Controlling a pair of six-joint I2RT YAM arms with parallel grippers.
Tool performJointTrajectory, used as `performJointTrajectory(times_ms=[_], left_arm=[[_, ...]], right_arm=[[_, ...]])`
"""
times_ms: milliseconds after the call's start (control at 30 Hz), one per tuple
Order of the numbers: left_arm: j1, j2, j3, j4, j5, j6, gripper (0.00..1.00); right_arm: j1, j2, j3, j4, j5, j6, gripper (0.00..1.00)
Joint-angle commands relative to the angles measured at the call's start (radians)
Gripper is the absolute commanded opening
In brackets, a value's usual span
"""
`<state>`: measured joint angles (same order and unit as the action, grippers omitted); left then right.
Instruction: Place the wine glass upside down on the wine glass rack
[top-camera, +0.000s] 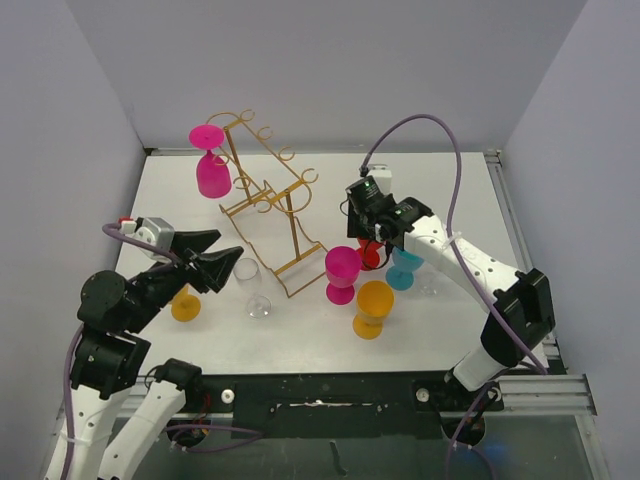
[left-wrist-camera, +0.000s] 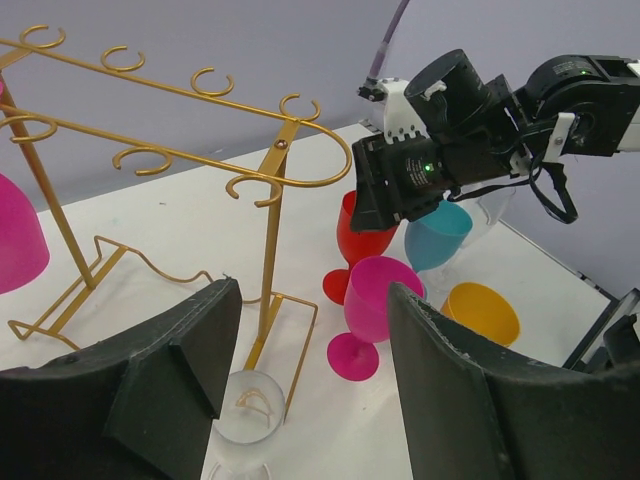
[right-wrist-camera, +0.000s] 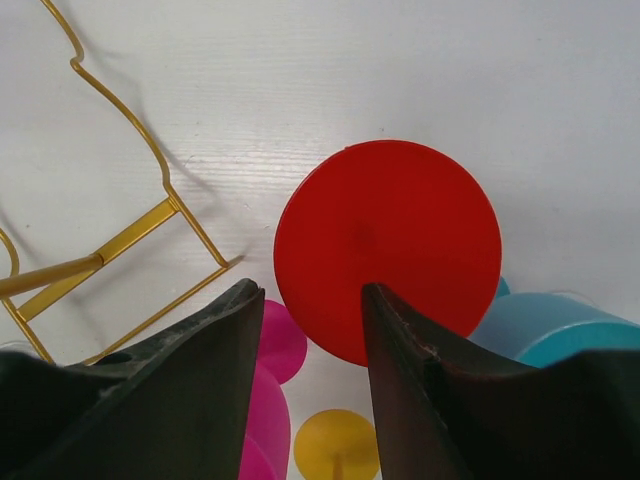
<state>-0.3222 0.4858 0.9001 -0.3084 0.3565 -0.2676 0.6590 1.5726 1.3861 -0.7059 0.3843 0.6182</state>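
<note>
The white table (top-camera: 470, 200) is closed by walls at the left, back and right. Bare room lies at the back-right and along the near edge. The wine glass rack (left-wrist-camera: 272, 230) stands at the back-left, and one pink glass (top-camera: 212, 170) hangs upside down at its left end.

The red wine glass (right-wrist-camera: 400, 230) stands upright just right of the rack base. It is in a tight group with a magenta glass (top-camera: 341, 270), a teal glass (top-camera: 403, 270) and an orange glass (top-camera: 373, 305).

The right gripper (right-wrist-camera: 310, 300) hangs over one side of its rim, jaws apart; I cannot tell if a finger touches it. The left gripper (left-wrist-camera: 312, 300) is partly open above a clear glass (left-wrist-camera: 245, 410), holding nothing.
</note>
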Motion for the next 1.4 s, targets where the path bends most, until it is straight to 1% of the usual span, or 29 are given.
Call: performJointTrajectory(times_ms=[0,200,267,333,500,800,1000,1167,1233,1367], left_arm=[[-0.019,0.004,0.042,0.008,-0.04,0.027,0.59],[-0.02,0.007,0.067,0.004,-0.055,0.03,0.59],[-0.02,0.007,0.074,0.005,-0.057,0.028,0.59],[-0.021,0.005,0.076,0.021,-0.066,0.022,0.59],[-0.02,0.015,0.067,0.102,-0.079,-0.011,0.6],[-0.02,0.072,0.075,0.205,-0.076,-0.055,0.61],[-0.02,0.119,0.082,0.287,-0.05,-0.085,0.61],[-0.02,0.184,0.129,0.324,-0.036,-0.152,0.61],[-0.02,0.213,0.149,0.339,-0.022,-0.177,0.61],[-0.02,0.261,0.167,0.412,0.004,-0.255,0.61]], right_arm=[[0.001,0.015,0.065,0.03,0.003,-0.013,0.43],[0.001,0.057,0.083,0.015,0.006,-0.03,0.33],[0.0,0.067,0.086,0.014,0.005,-0.046,0.27],[0.001,0.079,0.102,0.01,0.001,-0.065,0.18],[0.001,0.074,0.123,0.026,0.002,-0.117,0.01],[0.003,-0.04,0.096,0.114,0.003,-0.185,0.0],[0.008,-0.172,0.024,0.218,0.042,-0.213,0.0],[0.012,-0.34,-0.083,0.441,0.049,-0.269,0.0],[0.011,-0.413,-0.128,0.545,0.029,-0.283,0.0],[0.014,-0.49,-0.183,0.742,-0.027,-0.285,0.0]])
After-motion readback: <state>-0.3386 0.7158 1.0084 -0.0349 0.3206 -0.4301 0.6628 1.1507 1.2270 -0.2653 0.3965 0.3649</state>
